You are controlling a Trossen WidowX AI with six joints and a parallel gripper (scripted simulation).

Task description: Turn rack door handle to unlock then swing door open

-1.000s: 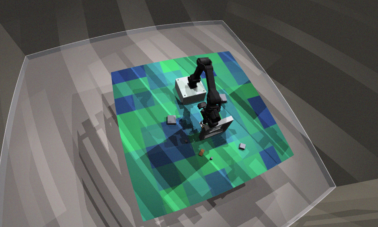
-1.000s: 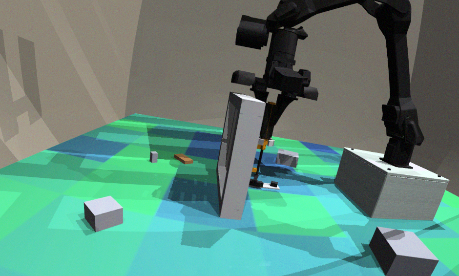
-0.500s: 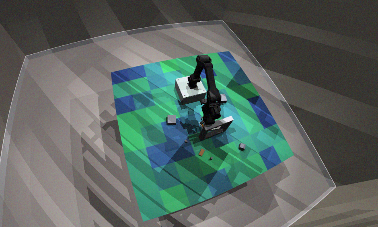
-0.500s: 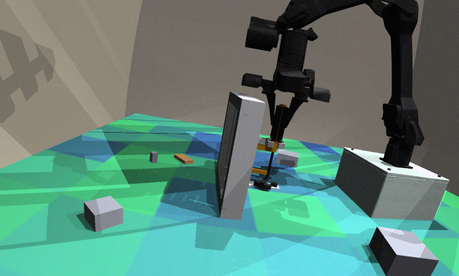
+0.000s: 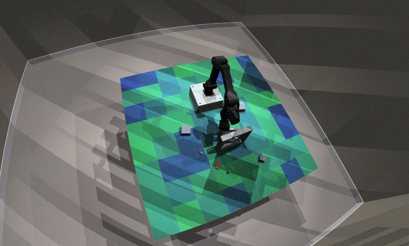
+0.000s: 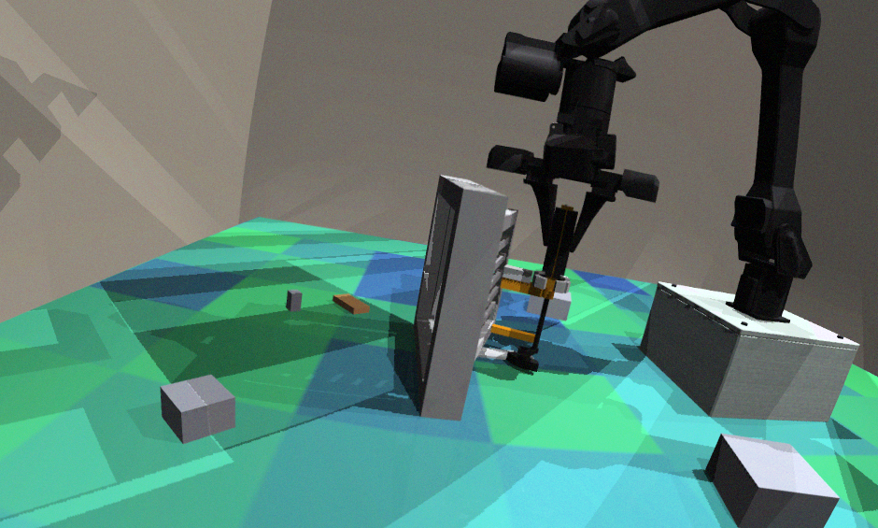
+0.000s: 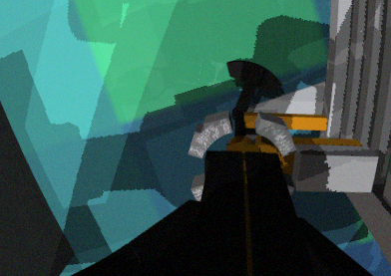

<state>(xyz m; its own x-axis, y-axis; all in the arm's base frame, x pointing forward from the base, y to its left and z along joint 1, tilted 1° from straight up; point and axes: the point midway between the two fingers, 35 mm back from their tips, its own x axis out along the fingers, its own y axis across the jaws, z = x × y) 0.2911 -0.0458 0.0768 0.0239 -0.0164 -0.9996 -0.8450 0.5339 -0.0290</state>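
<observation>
The grey rack frame (image 5: 241, 133) (image 6: 475, 302) stands upright on the table. Its slatted door (image 6: 510, 225) (image 7: 351, 83) stands partly open, its handle side swung out from the frame toward the arm base; the exact angle is unclear. The upright handle (image 6: 542, 319) (image 7: 239, 143) has a black rod, orange brackets and a black foot, standing out from the door. My gripper (image 6: 558, 257) (image 7: 242, 221) points down and is shut on the handle's upper grip. The fingers cover most of the grip, with a thin orange strip showing between them. The fingertips are hidden in the top view.
Grey blocks stand left of the rack (image 5: 186, 129) (image 6: 550, 304), near the arm base (image 5: 242, 106) (image 6: 773, 474) and behind the frame (image 5: 261, 158) (image 6: 197, 409). An orange slab (image 5: 218, 165) (image 6: 350, 304) and small grey blocks (image 5: 228, 171) (image 5: 201, 153) (image 6: 293, 299) lie beyond the rack.
</observation>
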